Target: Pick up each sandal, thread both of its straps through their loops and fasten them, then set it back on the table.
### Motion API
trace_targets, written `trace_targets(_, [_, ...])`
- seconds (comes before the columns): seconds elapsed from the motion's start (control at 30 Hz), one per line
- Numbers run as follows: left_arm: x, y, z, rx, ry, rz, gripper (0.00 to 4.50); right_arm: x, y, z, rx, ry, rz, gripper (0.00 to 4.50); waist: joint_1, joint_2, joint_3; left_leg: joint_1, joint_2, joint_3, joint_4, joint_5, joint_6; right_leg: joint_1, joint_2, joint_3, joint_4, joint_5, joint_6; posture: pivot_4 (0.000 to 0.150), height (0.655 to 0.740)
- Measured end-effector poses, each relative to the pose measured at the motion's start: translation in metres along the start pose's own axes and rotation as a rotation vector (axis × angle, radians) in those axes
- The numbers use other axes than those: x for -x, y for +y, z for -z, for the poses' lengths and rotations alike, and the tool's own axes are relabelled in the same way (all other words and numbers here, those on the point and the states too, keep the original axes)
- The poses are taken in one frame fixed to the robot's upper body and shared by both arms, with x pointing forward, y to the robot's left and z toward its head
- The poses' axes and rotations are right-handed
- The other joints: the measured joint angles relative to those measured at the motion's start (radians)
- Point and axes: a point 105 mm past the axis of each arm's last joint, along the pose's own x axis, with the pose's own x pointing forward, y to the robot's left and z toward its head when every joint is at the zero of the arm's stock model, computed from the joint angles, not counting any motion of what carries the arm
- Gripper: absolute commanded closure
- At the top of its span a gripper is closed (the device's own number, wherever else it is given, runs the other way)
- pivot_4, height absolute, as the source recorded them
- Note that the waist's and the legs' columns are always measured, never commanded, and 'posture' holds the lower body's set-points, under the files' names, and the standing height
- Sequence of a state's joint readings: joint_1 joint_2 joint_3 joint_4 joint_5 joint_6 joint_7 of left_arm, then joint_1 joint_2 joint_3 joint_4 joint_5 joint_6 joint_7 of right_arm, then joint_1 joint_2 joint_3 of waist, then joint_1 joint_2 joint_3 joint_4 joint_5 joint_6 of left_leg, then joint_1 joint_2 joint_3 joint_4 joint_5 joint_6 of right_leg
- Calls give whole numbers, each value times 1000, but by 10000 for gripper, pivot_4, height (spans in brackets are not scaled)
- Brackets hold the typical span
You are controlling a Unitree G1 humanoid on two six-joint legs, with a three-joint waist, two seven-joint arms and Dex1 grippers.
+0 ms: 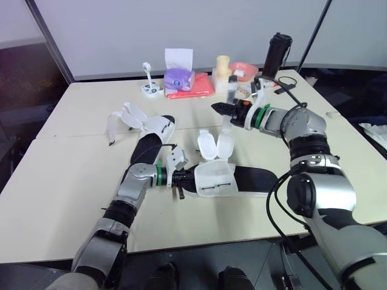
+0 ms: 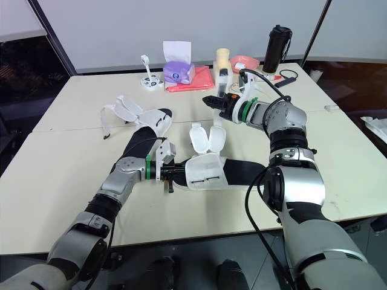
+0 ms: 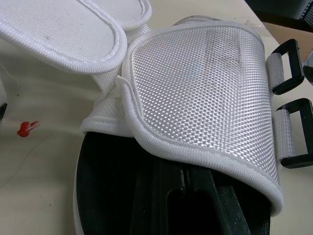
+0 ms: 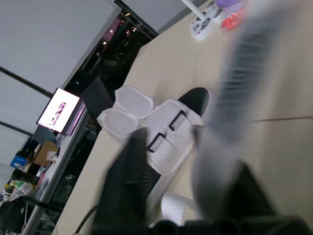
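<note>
Your left gripper [image 2: 174, 175] at near sandal [image 2: 208, 174] — its straps [image 2: 205, 139] flipped up; your right gripper [image 2: 209, 100] hangs over table [image 2: 338, 151].

Soft, even light from overhead falls on the table [image 1: 72, 157], and its pale top is bright with no hard glare. Shadows are faint and short: a thin dark rim hugs the sandal [image 1: 217, 180] near the table's front edge. Behind the table's far edge the wall [image 1: 121, 30] is evenly lit; past its left edge the room is near black. In the left wrist view the sandal's woven flap [image 3: 195, 93] has a fine sheen, while the sole [image 3: 112, 171] beneath sits in deep shade. Beyond the table, a screen [image 4: 58, 111] glows in the dark.
</note>
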State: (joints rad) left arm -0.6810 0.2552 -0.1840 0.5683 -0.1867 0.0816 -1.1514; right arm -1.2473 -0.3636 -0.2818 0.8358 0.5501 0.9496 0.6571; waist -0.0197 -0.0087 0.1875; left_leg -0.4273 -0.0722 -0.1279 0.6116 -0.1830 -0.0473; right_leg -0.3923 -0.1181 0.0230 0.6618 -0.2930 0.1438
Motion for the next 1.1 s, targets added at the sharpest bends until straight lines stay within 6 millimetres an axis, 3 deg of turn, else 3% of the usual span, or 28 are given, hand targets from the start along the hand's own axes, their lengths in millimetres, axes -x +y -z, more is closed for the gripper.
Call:
trace_targets(0.13, [-1,0,0,0,-2,3,45000,12,13,10,82,22,-61,44843,3,0,0,0,0,-1,0,0,0,0,0,0,0,0,0,1500,7400])
trace_targets(0.27, [-2,0,-1,0,-2,6,45000,33,43,44,278,105,-182,44843,3,0,0,-1,0,-2,0,0,0,0,0,-1,0,0,1,1500,7400])
trace_targets(0.4, [-2,0,-1,2,0,7,45000,57,79,90,485,225,-330,44843,3,0,0,-1,0,-2,1,0,0,1,0,-1,-1,-1,1,1500,7400])
trace_targets(0.57, [-1,1,-1,3,4,11,45000,75,77,142,552,376,-363,44843,4,-1,0,-1,0,-2,1,0,0,1,0,-1,-1,-1,1,1500,7400])
trace_targets(0.73, [-1,0,-1,2,6,22,45000,78,69,157,648,427,-346,44843,5,-1,0,-1,0,-2,1,0,0,1,0,-2,-2,-1,1,1500,7400])
trace_targets(0.83, [-1,0,-1,2,7,24,45000,79,64,165,691,456,-341,35964,5,-1,0,-1,0,-2,1,0,0,1,0,-2,-2,-1,1,1500,7400])
trace_targets(1.07, [-2,0,-1,1,8,27,45000,85,57,169,752,487,-330,182,7,-1,0,-1,0,-3,1,0,0,2,0,-2,-4,-1,1,1500,7400])
trace_targets(1.1, [-2,0,-1,1,8,28,45000,86,55,169,762,492,-324,182,6,-1,0,-1,0,-3,1,0,0,2,0,-2,-4,-1,1,1500,7400])
